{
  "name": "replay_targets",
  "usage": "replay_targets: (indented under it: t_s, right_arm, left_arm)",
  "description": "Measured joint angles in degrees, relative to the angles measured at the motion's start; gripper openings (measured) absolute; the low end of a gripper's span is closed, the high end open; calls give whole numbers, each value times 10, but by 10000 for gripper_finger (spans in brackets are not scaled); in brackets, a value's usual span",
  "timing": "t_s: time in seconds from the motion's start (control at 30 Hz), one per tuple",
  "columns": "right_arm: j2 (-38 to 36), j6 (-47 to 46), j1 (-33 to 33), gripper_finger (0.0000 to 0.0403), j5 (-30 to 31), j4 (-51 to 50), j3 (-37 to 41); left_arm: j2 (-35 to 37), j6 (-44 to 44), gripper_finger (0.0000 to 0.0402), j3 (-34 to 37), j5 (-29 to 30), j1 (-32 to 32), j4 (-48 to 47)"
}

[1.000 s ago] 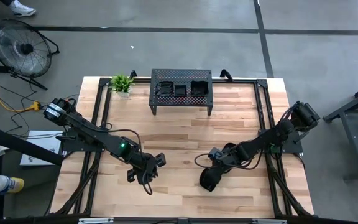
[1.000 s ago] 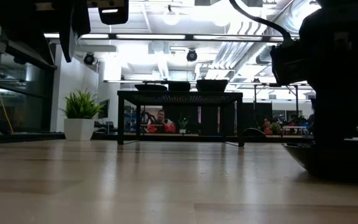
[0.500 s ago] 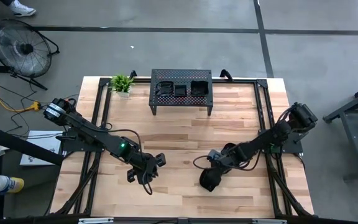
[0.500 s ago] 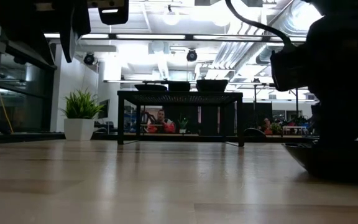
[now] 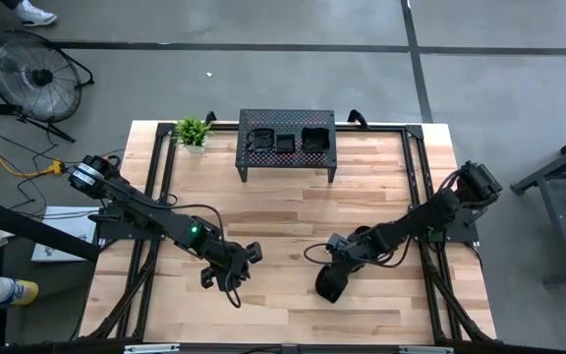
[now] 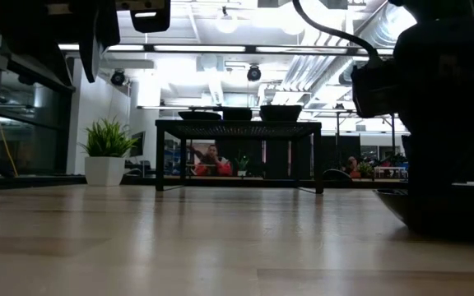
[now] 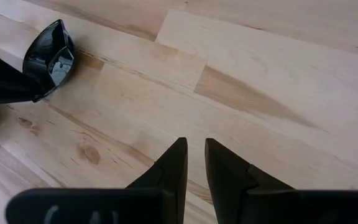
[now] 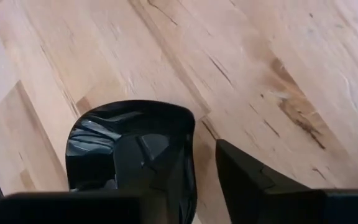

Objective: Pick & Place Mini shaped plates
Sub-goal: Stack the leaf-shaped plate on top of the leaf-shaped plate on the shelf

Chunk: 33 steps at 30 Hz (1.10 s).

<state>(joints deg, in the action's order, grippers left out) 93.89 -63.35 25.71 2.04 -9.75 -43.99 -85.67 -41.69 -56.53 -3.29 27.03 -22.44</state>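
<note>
A glossy black mini plate (image 8: 126,146) lies flat on the wood near the table's middle front, also seen in the high view (image 5: 324,289) and, leaf-shaped, in the left wrist view (image 7: 50,57). My right gripper (image 8: 201,152) slants down on it, its fingers either side of the rim. To the plate's left, my left gripper (image 7: 193,149) hangs above bare wood with a narrow gap between its fingers and nothing in it. Three more mini plates (image 5: 285,142) sit on top of the black perforated stand (image 5: 286,118) at the far edge. My right gripper slants down from the table's right side. One finger stands inside the plate's hollow, and the other finger (image 8: 244,171) stands outside the rim (image 8: 190,134). A strip of wood shows between rim and outer finger. Whether the inner finger touches the plate I cannot tell.
A small potted plant (image 5: 193,131) stands at the far left corner beside the stand. Bare wood (image 5: 283,216) lies between the stand and both grippers. A floor fan (image 5: 32,77) is off the table at the far left.
</note>
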Motion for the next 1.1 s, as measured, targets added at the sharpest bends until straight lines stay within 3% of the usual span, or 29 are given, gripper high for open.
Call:
replay_targets:
  t_s: [0.27, 0.67, 0.9, 1.1]
  right_arm:
    - [0, 6, -6, 7, 7, 5, 0]
    - [-12, 6, -6, 2, 57, 34, -5]
    - [-49, 32, -6, 1, 144, -15, -37]
    - [-69, 35, -8, 1, 258, -58, -56]
  left_arm:
    - [0, 0, 53, 0, 0, 0, 0]
    - [0, 1, 53, 0, 11, 0, 0]
    - [0, 0, 53, 0, 71, 0, 14]
    - [0, -7, 53, 0, 110, 0, 63]
